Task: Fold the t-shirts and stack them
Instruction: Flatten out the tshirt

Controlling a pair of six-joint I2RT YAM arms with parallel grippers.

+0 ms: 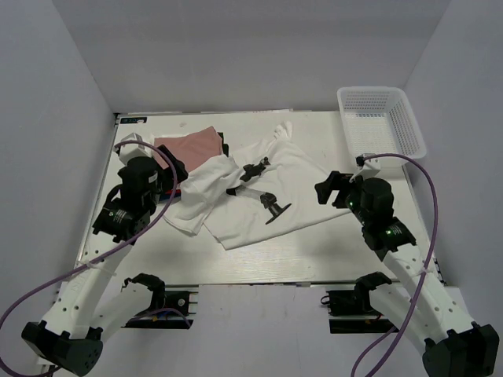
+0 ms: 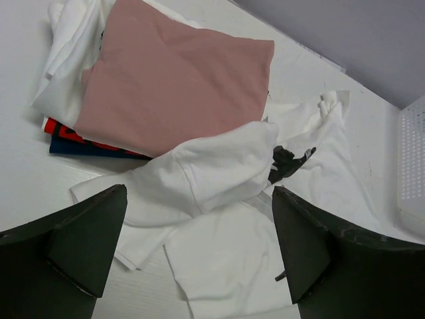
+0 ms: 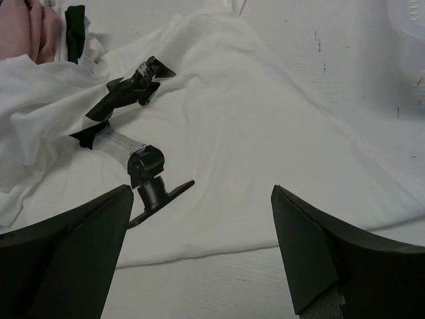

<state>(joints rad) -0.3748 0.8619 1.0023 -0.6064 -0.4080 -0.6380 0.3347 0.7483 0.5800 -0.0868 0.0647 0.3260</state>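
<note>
Left claw (image 2: pixel 199 229) stands wide open and holds nothing; it hangs over the near left part of the white shirt (image 1: pixel 259 200), next to the pile. Right claw (image 3: pixel 202 226) is also spread wide and empty, over the right half of the same shirt, its fingers (image 3: pixel 73 252) clear of the cloth.

The white shirt lies unfolded and rumpled across the middle of the worktop (image 1: pixel 314 263), with its black print (image 3: pixel 129 133) facing up. Its left side is bunched into a thick fold that leans against the pile.

The pile sits at the back left. A folded pink shirt (image 2: pixel 176 80) lies on top, with another white one (image 2: pixel 60 80) under it, then a red shirt (image 2: pixel 63 135) and a dark shirt (image 2: pixel 83 148) at the bottom.

A basket (image 1: pixel 381 118) stands at the back right corner, well apart from the shirts.
</note>
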